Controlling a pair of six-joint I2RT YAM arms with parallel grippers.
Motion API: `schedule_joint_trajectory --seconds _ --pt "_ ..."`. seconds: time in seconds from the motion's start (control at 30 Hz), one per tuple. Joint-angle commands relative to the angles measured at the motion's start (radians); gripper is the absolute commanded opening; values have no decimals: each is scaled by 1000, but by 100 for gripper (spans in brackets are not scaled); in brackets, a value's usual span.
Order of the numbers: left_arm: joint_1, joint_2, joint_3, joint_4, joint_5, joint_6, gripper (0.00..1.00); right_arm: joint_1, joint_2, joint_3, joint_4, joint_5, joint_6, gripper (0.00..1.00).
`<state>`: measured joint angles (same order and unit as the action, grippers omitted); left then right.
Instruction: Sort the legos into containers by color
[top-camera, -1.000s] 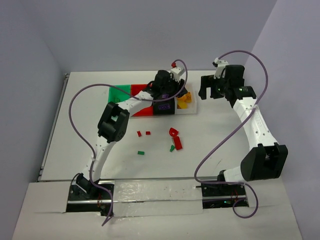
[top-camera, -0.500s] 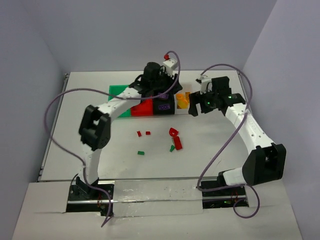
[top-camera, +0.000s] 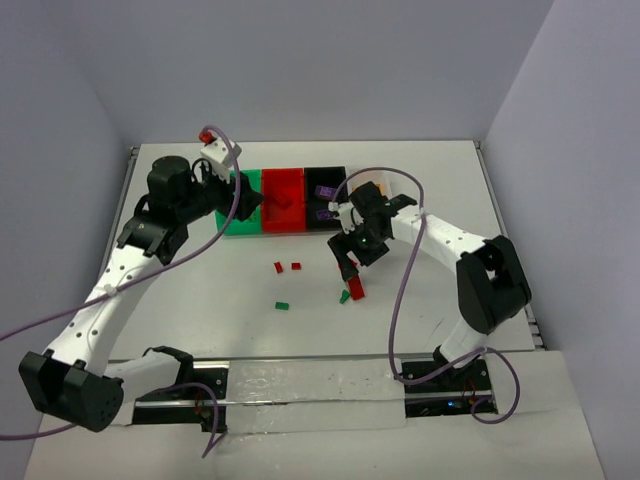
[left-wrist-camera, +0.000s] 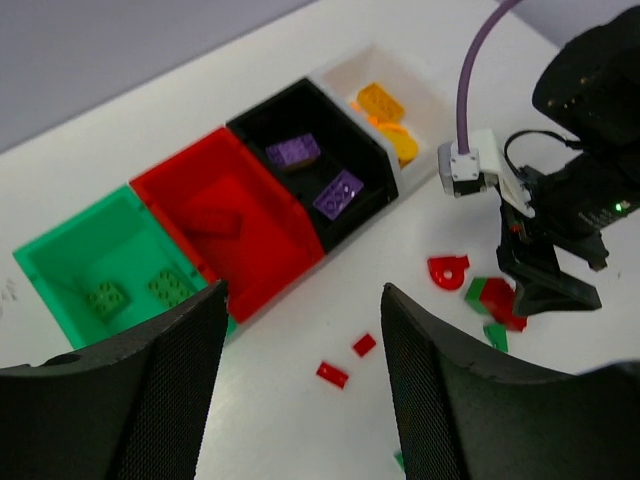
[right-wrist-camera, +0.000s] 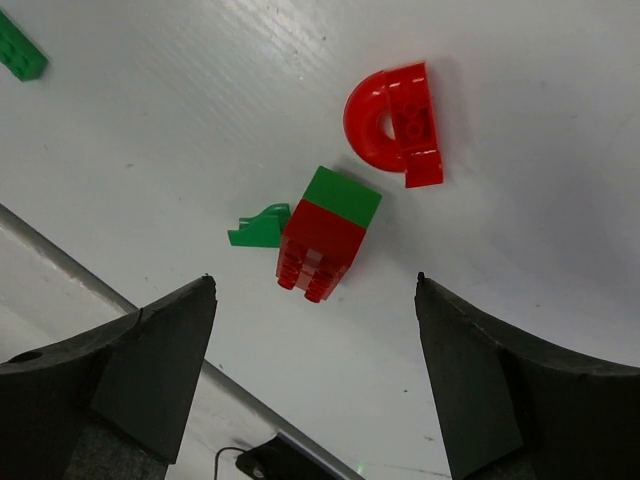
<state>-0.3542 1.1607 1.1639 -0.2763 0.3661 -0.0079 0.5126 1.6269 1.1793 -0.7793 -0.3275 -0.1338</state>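
Note:
Four joined bins stand in a row: green (left-wrist-camera: 75, 250), red (left-wrist-camera: 262, 243), black (left-wrist-camera: 262, 121) and clear white (left-wrist-camera: 345, 72). The green bin holds two green bricks (left-wrist-camera: 105, 297), the red one a red brick (left-wrist-camera: 215, 218), the black one two purple bricks (left-wrist-camera: 340, 193), the white one orange-yellow bricks (left-wrist-camera: 380, 100). My left gripper (top-camera: 243, 203) is open and empty, above the green bin's near side. My right gripper (top-camera: 348, 255) is open and empty, just above a red-and-green stacked brick (right-wrist-camera: 325, 235), a red rounded brick (right-wrist-camera: 393, 125) and a green slope piece (right-wrist-camera: 262, 228).
Two small red plates (top-camera: 279, 267) (top-camera: 296, 266) and a small green plate (top-camera: 282, 306) lie loose in front of the bins. The right arm (top-camera: 440, 235) covers most of the white bin in the top view. A metal rail (top-camera: 300, 370) runs along the near edge.
My left arm swung from the black bin leftward to the green bin. My right arm came from the back right, forward and left, down over the loose red and green bricks.

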Motion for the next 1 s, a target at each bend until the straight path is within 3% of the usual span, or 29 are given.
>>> schedule_joint_trajectory --seconds 0.0,0.13,0.47,0.57,0.7,0.77,0.9,0.97 --pt "13 -75 -58 -79 -52 27 69 28 39 25 -46 51 44 84" --pt "25 -100 -104 -64 -50 17 69 42 58 21 -23 81 67 74" --pt "26 -94 -139 -52 -43 17 69 98 119 42 -21 112 81 69" --pt "26 -93 -142 -54 -41 17 69 101 128 37 -24 114 79 54" --pt "26 -89 -147 -64 -33 18 69 99 111 30 -31 117 75 22" --pt "28 -88 -151 -68 -25 17 69 99 89 15 -32 110 68 10" --pt "52 -91 -151 -93 57 -18 70 92 -17 -3 -38 58 10 0" --pt "79 -94 -150 -109 198 -11 72 67 -72 18 -41 27 -20 0"
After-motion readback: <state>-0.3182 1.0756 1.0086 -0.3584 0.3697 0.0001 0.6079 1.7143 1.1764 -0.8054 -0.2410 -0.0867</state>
